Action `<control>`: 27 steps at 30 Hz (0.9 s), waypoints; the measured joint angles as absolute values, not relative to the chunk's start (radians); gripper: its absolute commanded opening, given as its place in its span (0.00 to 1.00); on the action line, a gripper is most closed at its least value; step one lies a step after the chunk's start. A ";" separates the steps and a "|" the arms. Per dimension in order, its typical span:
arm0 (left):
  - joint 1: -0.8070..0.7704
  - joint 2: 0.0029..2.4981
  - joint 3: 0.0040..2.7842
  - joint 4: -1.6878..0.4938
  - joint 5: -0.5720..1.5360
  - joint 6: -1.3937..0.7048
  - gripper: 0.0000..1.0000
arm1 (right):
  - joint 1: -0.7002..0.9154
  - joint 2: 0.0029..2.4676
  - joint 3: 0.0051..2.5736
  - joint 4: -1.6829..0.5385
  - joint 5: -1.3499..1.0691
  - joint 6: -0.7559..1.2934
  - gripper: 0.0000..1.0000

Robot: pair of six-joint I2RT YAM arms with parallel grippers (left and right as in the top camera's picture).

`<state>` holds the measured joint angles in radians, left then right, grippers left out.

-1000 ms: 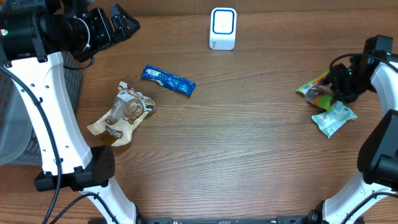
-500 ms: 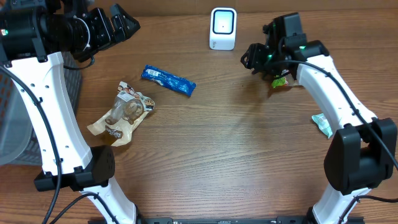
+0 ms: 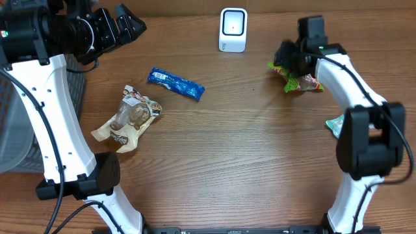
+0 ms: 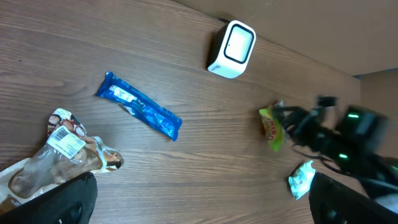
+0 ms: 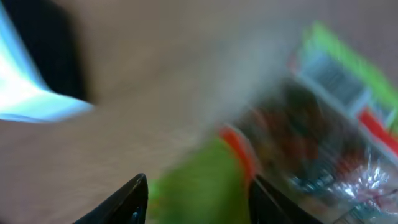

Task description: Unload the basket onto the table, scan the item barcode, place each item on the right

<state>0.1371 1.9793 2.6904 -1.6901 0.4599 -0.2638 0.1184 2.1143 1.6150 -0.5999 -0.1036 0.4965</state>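
A brown wood-grain table (image 3: 227, 169) is seen from above, with a robot arm at each side. A small white box-shaped barcode scanner with a blue-edged window (image 3: 233, 29) stands at the far edge, near the middle.

The right gripper (image 5: 198, 202) is just to the right of the scanner and grips a crinkly green and red plastic snack packet (image 3: 300, 82). In the blurred right wrist view the packet fills the gap between the two dark fingertips (image 5: 134, 196), and a white barcode patch shows at its upper end. The packet is near the scanner but apart from it. Whether it touches the table cannot be told.

The left gripper (image 3: 133, 23) hangs over the far left corner with its jaws spread wide, holding nothing.

A blue foil-wrapped bar (image 3: 175, 84) lies left of centre. A clear and brown snack bag (image 3: 128, 117) lies nearer the left arm. A pale teal packet (image 3: 335, 125) lies beside the right arm.
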 measured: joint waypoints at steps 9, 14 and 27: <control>0.137 1.979 2.690 -1.691 0.460 -0.264 1.00 | 0.022 2.157 1.625 -0.874 -0.081 0.492 0.35; 0.137 1.979 2.690 -1.691 0.460 -0.264 1.00 | -0.111 2.149 1.628 -0.999 -0.088 0.487 0.36; 0.137 1.979 2.690 -1.690 0.460 -0.264 1.00 | -0.111 2.020 1.692 -0.984 -0.354 0.221 0.75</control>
<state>0.1371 1.9793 2.6904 -1.6901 0.4599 -0.2638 -0.1112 2.0197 1.6924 -0.9844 -0.3538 0.2207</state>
